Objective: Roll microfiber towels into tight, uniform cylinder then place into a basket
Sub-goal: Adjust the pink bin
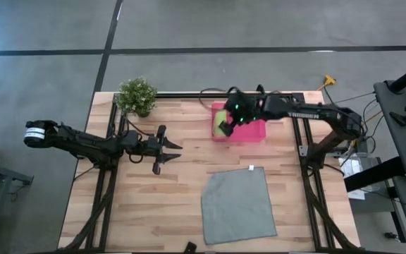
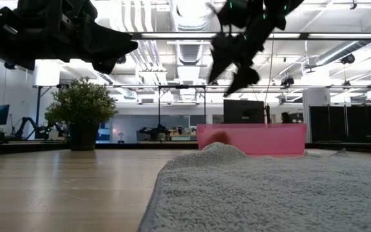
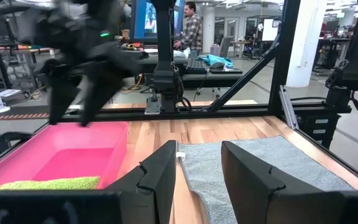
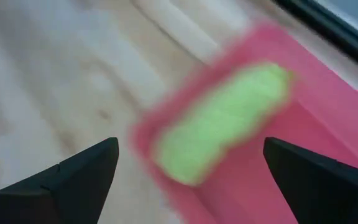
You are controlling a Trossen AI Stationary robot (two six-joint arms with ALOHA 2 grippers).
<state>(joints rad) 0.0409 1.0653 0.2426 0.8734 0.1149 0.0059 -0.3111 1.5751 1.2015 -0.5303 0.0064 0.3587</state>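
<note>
Lime green, rolled, the first towel (image 1: pixel 220 121) lay inside the pink basket (image 1: pixel 254 132), along its left end wall. Above it we found the right pincer (image 1: pixel 225 127) spread wide and empty, consistent with a release. The grey towel (image 1: pixel 237 206) lay flat on the counter (image 1: pixel 161 204), unrolled. The left pincer (image 1: pixel 166 152) hovered apart, part open, holding nothing.

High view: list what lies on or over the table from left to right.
Left end effector → potted plant is behind it, slightly left, so order: potted plant, left end effector, right end effector over the pink basket; grey towel overlaps these.
</note>
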